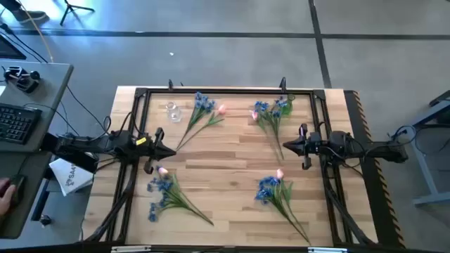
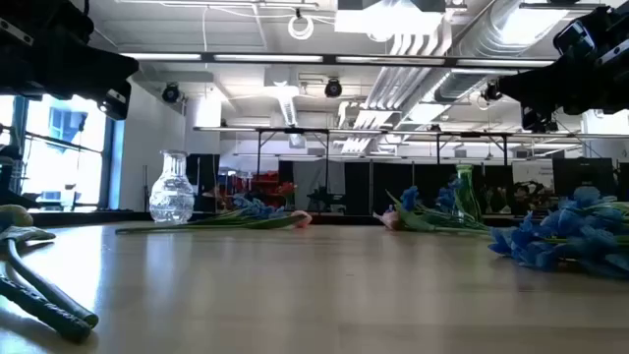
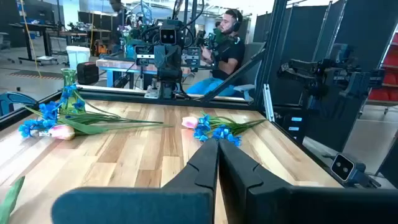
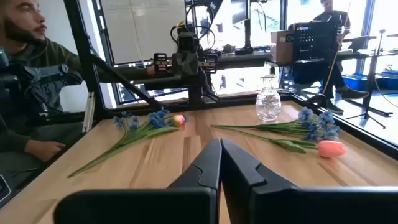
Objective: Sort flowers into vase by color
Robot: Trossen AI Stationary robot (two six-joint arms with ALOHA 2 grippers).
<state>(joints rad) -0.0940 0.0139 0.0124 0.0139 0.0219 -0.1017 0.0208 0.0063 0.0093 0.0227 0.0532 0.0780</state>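
Four loose bunches of blue blossom sprays and pink tulips lie flat on the wooden table: far left [image 1: 202, 112], far right [image 1: 271, 114], near left [image 1: 166, 192] and near right [image 1: 277, 191]. A clear glass vase [image 1: 172, 110] stands by the far-left bunch. A green vase [image 3: 68, 81] stands by the far-right bunch. My left gripper [image 1: 174, 152] is shut and hovers over the table's left middle, pointing right. My right gripper [image 1: 284, 146] is shut and hovers over the right middle, pointing left. Neither touches a flower.
A black frame [image 1: 225, 91] runs along the table's far edge and both sides. Bare wood lies between the two grippers at the table's middle. People sit and stand beyond the table sides, seen in the wrist views. A desk with a keyboard [image 1: 17, 119] stands to the left.
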